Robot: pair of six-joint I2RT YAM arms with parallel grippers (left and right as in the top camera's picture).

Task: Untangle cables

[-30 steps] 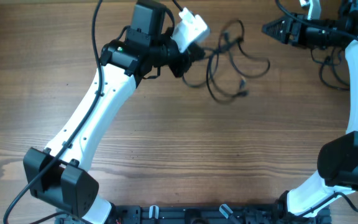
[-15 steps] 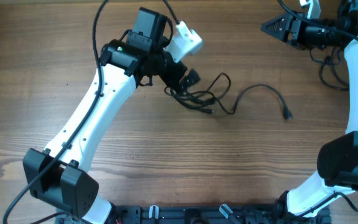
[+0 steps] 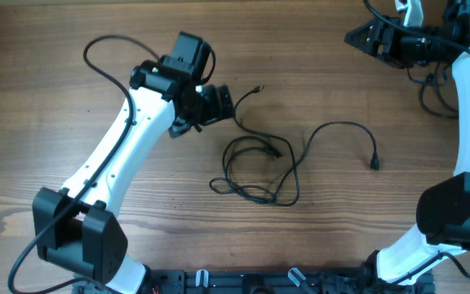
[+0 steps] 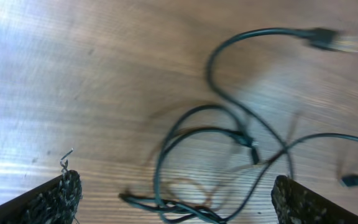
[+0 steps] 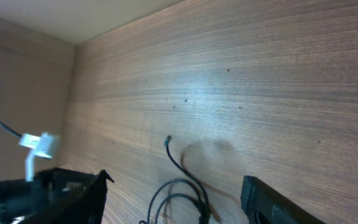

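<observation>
The thin black cables (image 3: 255,171) lie loose on the wooden table in overlapping loops. One strand arcs right to a plug (image 3: 374,163), and another plug end (image 3: 257,87) points up near my left gripper (image 3: 221,106). That gripper hovers just up-left of the loops, open and empty. In the left wrist view, the cables (image 4: 229,130) lie on the table below and between the wide-apart fingers of the left gripper (image 4: 179,205). My right gripper (image 3: 353,37) is open at the far top right, well away from the cables. The right wrist view shows the cables (image 5: 182,186) far off between the right gripper's (image 5: 173,199) fingers.
The wooden table (image 3: 137,245) stretches bare to the left and front. Dark cords (image 3: 432,94) hang beside the right arm at the right edge. The left arm's own cord (image 3: 104,45) loops over the table at upper left. The arm bases stand along the front edge.
The left gripper has opened and let go of the cable bundle. The cables dropped and spread lower into loose loops. The left arm swung back left. The right arm has hardly moved.
</observation>
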